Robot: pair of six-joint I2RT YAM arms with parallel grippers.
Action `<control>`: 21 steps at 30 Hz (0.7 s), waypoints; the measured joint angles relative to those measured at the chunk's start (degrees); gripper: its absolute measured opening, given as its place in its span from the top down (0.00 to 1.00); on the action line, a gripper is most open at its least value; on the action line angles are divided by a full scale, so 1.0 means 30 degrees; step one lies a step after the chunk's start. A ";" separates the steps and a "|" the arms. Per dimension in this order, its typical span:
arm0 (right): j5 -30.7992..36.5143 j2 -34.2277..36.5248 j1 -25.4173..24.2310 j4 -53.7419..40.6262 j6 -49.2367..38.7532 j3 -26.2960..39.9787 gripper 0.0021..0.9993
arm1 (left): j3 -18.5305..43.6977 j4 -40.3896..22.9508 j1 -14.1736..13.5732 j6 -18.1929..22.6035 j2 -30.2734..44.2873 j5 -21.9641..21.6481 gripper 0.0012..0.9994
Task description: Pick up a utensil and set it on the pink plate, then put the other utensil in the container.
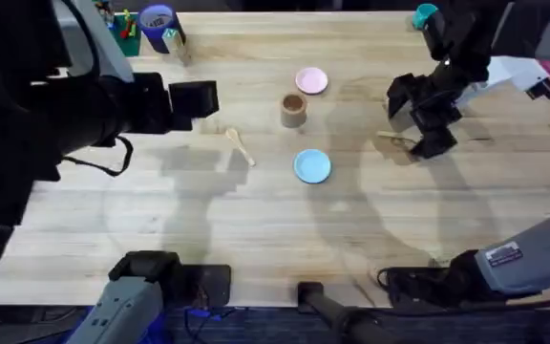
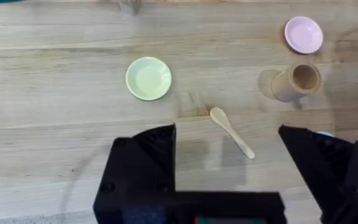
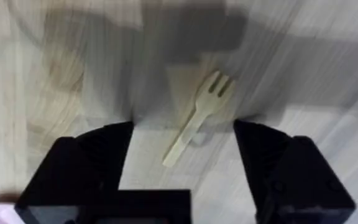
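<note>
The slim utensil, a pale wooden fork [image 3: 197,116], lies flat on the table between the open fingers of my right gripper [image 3: 182,168], untouched. From overhead the fork [image 1: 394,139] sits just beside the right gripper [image 1: 416,122], right of centre. The wooden spoon [image 1: 240,145] [image 2: 231,131] rests on the table left of the tan-brown container [image 1: 293,110] [image 2: 297,81]. Behind the container is the pink plate [image 1: 311,80] [image 2: 304,34], with nothing on it. My left gripper [image 1: 197,99] [image 2: 229,162] hovers high over the spoon, open and holding nothing.
A light blue plate [image 1: 312,165] lies in front of the container. A pale yellow-green plate [image 2: 148,78] sits farther left. A purple-blue cup [image 1: 158,24] and small items stand at the back left corner. Bare wood spreads across the near half of the table [image 1: 275,239].
</note>
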 joint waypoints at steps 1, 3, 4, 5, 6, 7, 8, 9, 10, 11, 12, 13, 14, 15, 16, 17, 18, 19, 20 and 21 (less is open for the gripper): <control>-0.0025 0.0027 0.0000 0.0020 0.0120 0.0031 0.11 | 0.0000 0.0000 0.0000 0.0000 0.0000 0.0000 0.01; -0.0020 0.0051 0.0015 0.0013 0.0309 0.0072 0.17 | 0.0000 0.0000 0.0000 0.0000 0.0000 0.0000 0.01; -0.0028 0.0051 0.0015 -0.0001 0.0377 0.0072 0.17 | 0.0000 0.0000 0.0000 0.0000 0.0000 0.0000 0.01; -0.0028 0.0051 0.0015 -0.0001 0.0413 0.0072 0.18 | 0.0000 0.0000 0.0000 0.0000 0.0000 0.0000 0.01; -0.0028 0.0051 0.0015 -0.0001 0.0447 0.0072 0.19 | 0.0000 0.0000 0.0000 0.0000 0.0000 0.0000 0.01; -0.0028 0.0051 0.0015 -0.0001 0.0457 0.0072 0.21 | 0.0000 0.0000 0.0000 0.0000 0.0000 0.0000 0.01; -0.0028 0.0051 0.0015 -0.0001 0.0492 0.0072 0.22 | 0.0000 0.0000 0.0000 0.0000 0.0000 0.0000 0.01; -0.0028 0.0051 0.0015 -0.0001 0.0518 0.0072 0.26 | 0.0000 0.0000 0.0000 0.0000 0.0006 0.0000 0.01; -0.0036 0.0051 0.0015 -0.0001 0.0523 0.0072 0.31 | 0.0000 0.0000 0.0000 0.0000 0.0000 0.0000 0.01; -0.0046 0.0051 0.0015 -0.0001 0.0543 0.0072 0.36 | 0.0000 0.0000 0.0000 0.0000 0.0000 0.0000 0.01; -0.0057 0.0051 0.0015 -0.0001 0.0589 0.0072 0.42 | 0.0000 0.0000 0.0000 0.0000 0.0000 0.0000 0.01; -0.0064 0.0051 0.0015 -0.0001 0.0587 0.0072 0.46 | 0.0000 0.0000 0.0000 0.0000 0.0006 0.0000 0.01; -0.0064 0.0051 0.0015 -0.0001 0.0587 0.0072 0.51 | 0.0000 0.0000 0.0000 0.0000 0.0000 -0.0007 0.01; -0.0070 0.0051 0.0015 -0.0001 0.0594 0.0072 0.55 | 0.0000 0.0000 0.0000 0.0000 0.0002 -0.0007 0.01; -0.0071 0.0051 0.0015 -0.0001 0.0608 0.0072 0.58 | 0.0000 0.0000 0.0000 0.0000 0.0000 -0.0007 0.01; -0.0071 0.0051 0.0015 -0.0001 0.0601 0.0072 0.59 | 0.0000 0.0000 0.0000 0.0000 0.0005 -0.0007 0.01; -0.0071 0.0051 0.0015 -0.0001 0.0601 0.0072 0.60 | 0.0000 0.0000 0.0000 0.0000 0.0000 -0.0007 0.01; -0.0079 0.0051 0.0015 -0.0001 0.0608 0.0072 0.60 | 0.0000 0.0000 0.0000 0.0000 0.0000 -0.0007 0.01; -0.0115 0.0051 0.0015 0.0001 0.0603 0.0072 0.60 | 0.0000 0.0000 0.0000 0.0000 0.0002 -0.0007 0.01; -0.0137 0.0051 0.0015 0.0006 0.0605 0.0072 0.61 | 0.0000 0.0000 0.0000 0.0000 0.0005 -0.0007 0.01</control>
